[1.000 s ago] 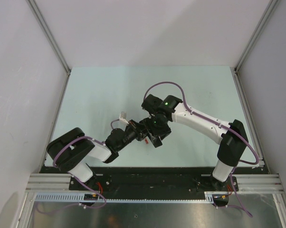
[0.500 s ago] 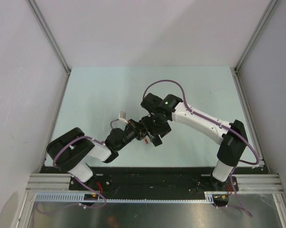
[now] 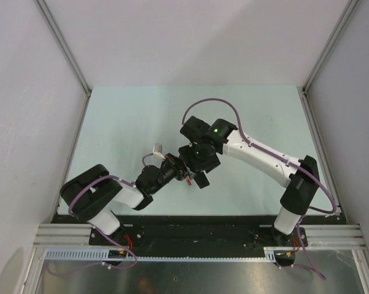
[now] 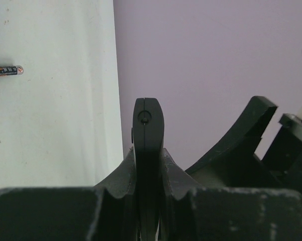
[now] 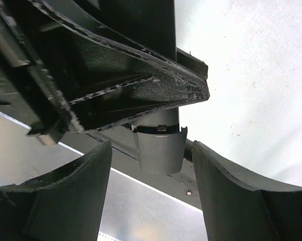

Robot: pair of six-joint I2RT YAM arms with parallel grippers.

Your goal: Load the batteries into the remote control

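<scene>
My left gripper is shut on the remote control, a slim black bar that I see edge-on, sticking up from between its fingers. From the right wrist, the remote's grey rounded end pokes out below the left gripper's black fingers. My right gripper is open, one finger on each side of that end with a gap on both sides. The two grippers meet at mid-table, left gripper and right gripper. One battery, black and orange, lies on the table near the middle, just in front of the grippers.
A small white piece is fixed on the left arm near its wrist. A tiny red bit shows below the grippers; it is the battery. Grey walls enclose the table on three sides.
The right gripper's fingers have spread wider. Its wrist has shifted slightly left, towards the left gripper. The left arm and the remote have stayed put.
</scene>
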